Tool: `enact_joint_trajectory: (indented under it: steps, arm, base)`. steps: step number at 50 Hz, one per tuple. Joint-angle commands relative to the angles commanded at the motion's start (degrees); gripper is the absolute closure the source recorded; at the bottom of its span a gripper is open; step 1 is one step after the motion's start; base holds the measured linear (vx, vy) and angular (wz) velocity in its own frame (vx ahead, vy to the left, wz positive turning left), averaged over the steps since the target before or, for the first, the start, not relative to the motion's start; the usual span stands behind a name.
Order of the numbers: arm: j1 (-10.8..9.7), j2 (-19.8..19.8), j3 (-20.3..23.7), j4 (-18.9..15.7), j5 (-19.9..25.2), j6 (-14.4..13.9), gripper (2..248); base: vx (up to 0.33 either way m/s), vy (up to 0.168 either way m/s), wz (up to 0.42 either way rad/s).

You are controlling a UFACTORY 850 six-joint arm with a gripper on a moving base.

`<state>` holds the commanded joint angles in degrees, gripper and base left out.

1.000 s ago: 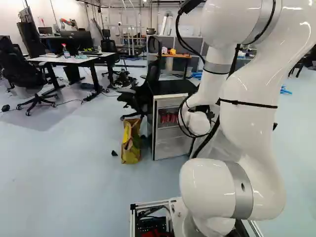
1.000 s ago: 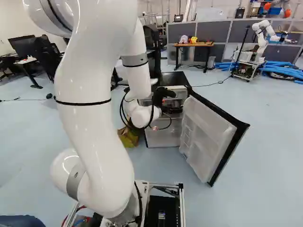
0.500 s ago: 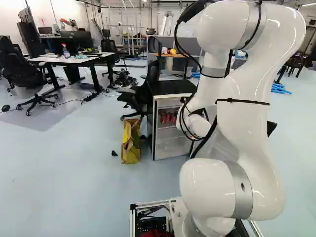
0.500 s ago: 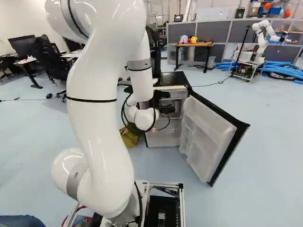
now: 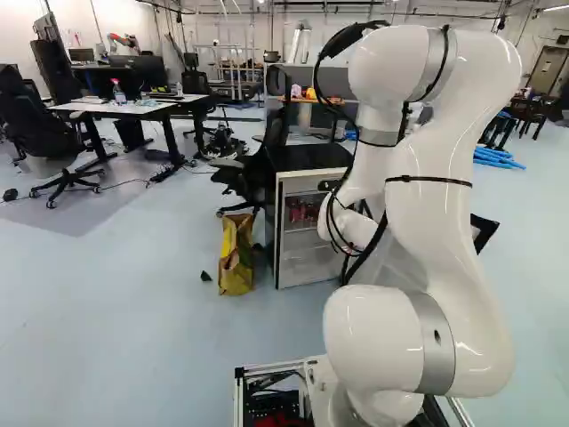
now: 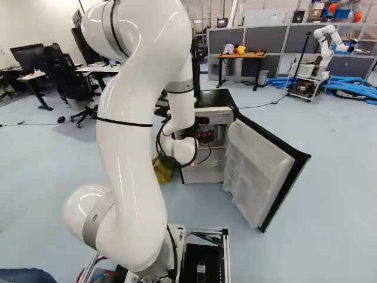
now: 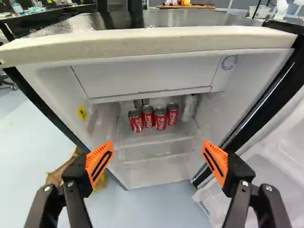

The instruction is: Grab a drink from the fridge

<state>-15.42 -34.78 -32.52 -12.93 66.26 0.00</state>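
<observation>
Claw (image 6: pixel 202 120) is hanging in front of the open fridge (image 7: pixel 152 45), fingers spread wide, orange pads (image 7: pixel 99 164) facing each other. Task drinks: four red cans (image 7: pixel 160 118) with white lettering and dull metal tops are standing upright, clustered ahead of the claw, between the lines of its fingers. A pale can (image 7: pixel 189 108) is leaning just beside them, door side. All are sitting on the upper shelf (image 7: pixel 156 135), under a white box compartment (image 7: pixel 142 78). Door (image 7: pixel 285 168) is hanging open past one finger; crumpled brown bag (image 7: pixel 61 171) is standing on the floor (image 7: pixel 19 166) past the other. Well beyond the claw, a wooden-topped bench (image 6: pixel 241 55) is carrying small things; another robot (image 6: pixel 324 50) is standing near blue tubes (image 6: pixel 353 85). Fridge walls are showing smooth white plastic, floor pale blue, fridge top (image 5: pixel 309 157) glossy black.
</observation>
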Motion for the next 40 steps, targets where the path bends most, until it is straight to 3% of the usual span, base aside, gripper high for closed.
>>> enact_joint_trajectory:
  steps: [29,40]
  arm:
    - [-0.01,-8.16,-6.78,-5.44,-1.50,0.00,3]
    - [0.05,-11.26,-9.58,-5.53,-1.50,0.00,3]
  base:
    - [0.000,0.000,0.000]
    - [0.000,0.000,0.000]
